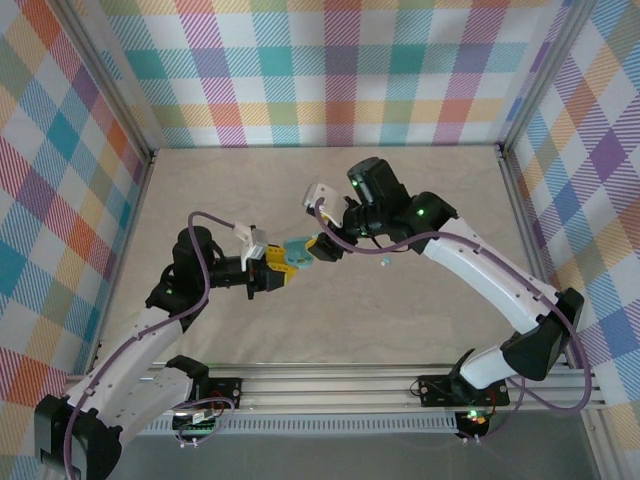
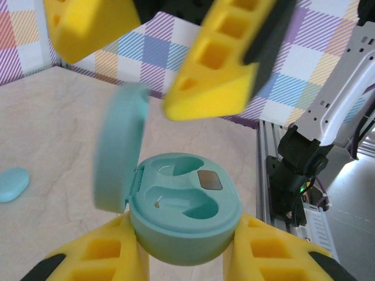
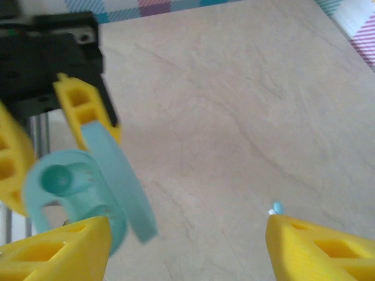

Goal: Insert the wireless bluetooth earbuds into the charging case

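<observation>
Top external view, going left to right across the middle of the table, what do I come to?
Left arm's yellow-fingered gripper → open rounded teal plastic charging case held in it → right arm's yellow-fingered gripper → tiny pale blue-teal plastic earbud.

Your workspace is a pale beige tabletop [image 1: 440, 200] with faint marble-like veining, and the light falls evenly and softly across it. Three walls box it in: the back wall [image 1: 330, 70], the left wall [image 1: 50, 200] and the right wall [image 1: 600, 180]. All three carry the same pastel check pattern of teal, purple, orange, yellow and pink on white. Silver metal posts [image 1: 105, 80] run along the corners where the walls meet. At your near edge a grooved metal rail [image 1: 330, 385] spans the table's width — and below it lies a plain grey strip [image 1: 400, 455].
</observation>
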You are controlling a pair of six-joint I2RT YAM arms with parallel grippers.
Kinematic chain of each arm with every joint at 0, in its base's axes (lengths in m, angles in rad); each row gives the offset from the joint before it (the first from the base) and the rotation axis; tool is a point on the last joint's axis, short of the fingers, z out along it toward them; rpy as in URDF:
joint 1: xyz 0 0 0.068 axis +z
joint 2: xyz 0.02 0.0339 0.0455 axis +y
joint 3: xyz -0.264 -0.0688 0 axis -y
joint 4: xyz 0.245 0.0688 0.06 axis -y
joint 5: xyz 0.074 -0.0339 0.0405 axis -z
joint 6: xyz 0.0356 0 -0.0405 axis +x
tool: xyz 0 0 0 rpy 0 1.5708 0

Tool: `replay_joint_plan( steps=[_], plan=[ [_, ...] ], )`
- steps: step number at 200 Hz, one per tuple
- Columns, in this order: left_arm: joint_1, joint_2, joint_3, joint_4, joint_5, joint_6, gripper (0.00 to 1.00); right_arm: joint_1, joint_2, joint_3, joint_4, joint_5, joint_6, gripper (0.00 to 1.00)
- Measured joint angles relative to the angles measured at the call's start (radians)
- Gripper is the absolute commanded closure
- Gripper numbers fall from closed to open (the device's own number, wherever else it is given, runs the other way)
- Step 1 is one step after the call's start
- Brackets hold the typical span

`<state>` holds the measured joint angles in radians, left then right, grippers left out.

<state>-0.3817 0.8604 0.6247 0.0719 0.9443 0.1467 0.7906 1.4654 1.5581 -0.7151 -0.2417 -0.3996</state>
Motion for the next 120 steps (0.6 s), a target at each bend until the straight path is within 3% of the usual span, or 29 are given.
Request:
replay_joint_plan(
  steps=[74,120],
  plan=[
    [0.0,-0.011,0.0,-0.018,-0.026,-0.003,0.77,-0.021,0.047,0.028,-0.013,0.005,0.071,0.29],
    [0.001,-0.012,-0.01,-0.019,-0.088,-0.022,0.77,-0.122,0.023,0.03,-0.017,-0.077,0.24,0.29]
  ],
)
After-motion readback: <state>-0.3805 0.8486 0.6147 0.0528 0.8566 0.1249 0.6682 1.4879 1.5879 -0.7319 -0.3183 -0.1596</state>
